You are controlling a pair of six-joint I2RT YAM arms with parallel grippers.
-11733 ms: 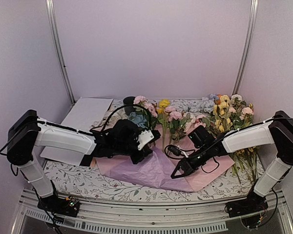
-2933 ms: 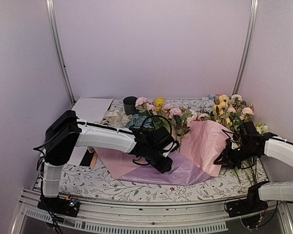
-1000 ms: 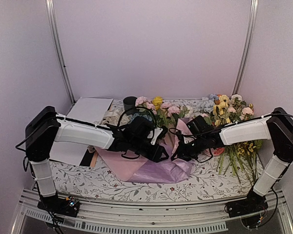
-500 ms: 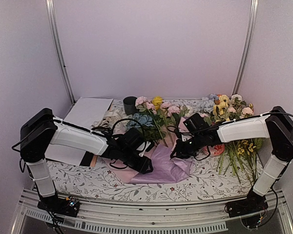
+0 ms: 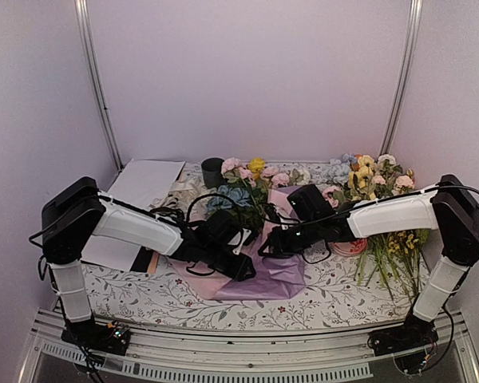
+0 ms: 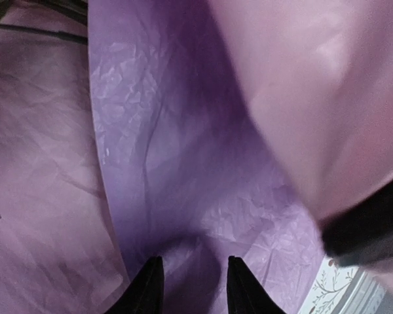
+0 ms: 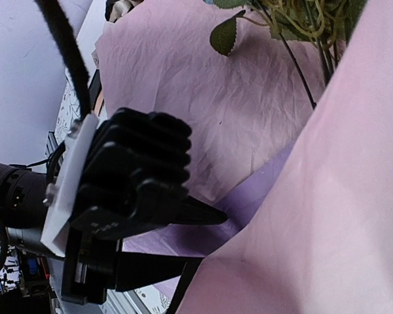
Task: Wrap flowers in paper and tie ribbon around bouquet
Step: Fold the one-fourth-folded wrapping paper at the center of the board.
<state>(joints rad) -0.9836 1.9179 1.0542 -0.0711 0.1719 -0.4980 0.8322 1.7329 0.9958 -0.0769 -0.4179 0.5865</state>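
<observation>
The flowers [image 5: 243, 190] lie at the back centre with their stems on the lilac paper [image 5: 278, 277]. The paper's right flap, pink side out, is folded leftward over the stems. My right gripper [image 5: 269, 245] is at that flap's edge; in the right wrist view the pink layer [image 7: 327, 196] hides its fingers. My left gripper [image 5: 241, 270] sits low on the sheet's front left. Its jaws stand apart with a ridge of lilac paper [image 6: 183, 163] rising between them [image 6: 190, 289]. A cream-white crumpled heap [image 5: 188, 191] lies behind the left arm; I cannot tell whether it is the ribbon.
A flat white sheet [image 5: 144, 185] lies at the back left, with a dark cup [image 5: 212, 169] behind the flowers. A loose pile of long-stemmed yellow and pink flowers [image 5: 379, 191] fills the right side. A small round reddish thing [image 5: 351, 246] sits under the right forearm.
The right gripper has carried the pink flap further left over the stems. The left gripper dropped toward the front of the sheet, and its jaws have opened partway.
</observation>
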